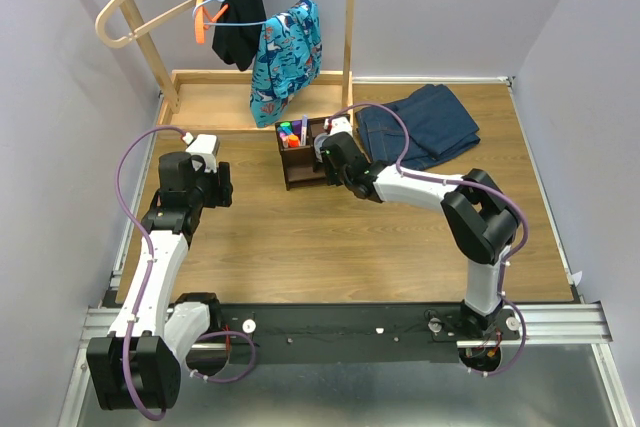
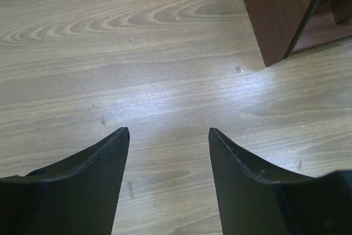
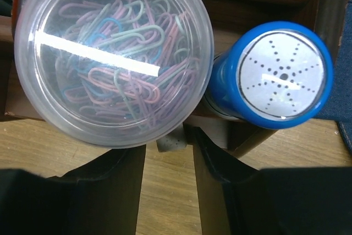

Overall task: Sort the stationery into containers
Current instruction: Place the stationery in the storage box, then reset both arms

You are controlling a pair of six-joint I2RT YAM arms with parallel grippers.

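The right arm reaches forward across the bench (image 1: 330, 247) to the dark brown organiser (image 1: 300, 175), which stands toward the far side, just left of the folded jeans (image 1: 420, 127). The right end effector (image 3: 168, 141) sits low against the organiser's near side. Its fingers (image 3: 110, 191) stand a narrow gap apart, and a small grey-white block (image 3: 171, 145) shows at their tips. The tub above hides most of that block, so I cannot tell whether the fingers clamp it or merely flank it.

Seen from the right wrist, a clear round tub (image 3: 113, 53) full of pastel paper clips stands in the organiser. A blue-capped bottle (image 3: 280, 75) stands just beside it on the right, its white top dotted in a star pattern. From above, coloured markers (image 1: 290, 133) poke up from the organiser's rear compartments.

The left end effector (image 2: 169, 131) hangs over bare bench, its fingers (image 2: 93, 169) wide apart and holding nothing. A corner of the organiser lies ahead of it to the right, well apart.

Behind the organiser stands a pale wooden tray (image 1: 215, 107) with tall posts, and clothes on hangers (image 1: 285, 47) hang above it.
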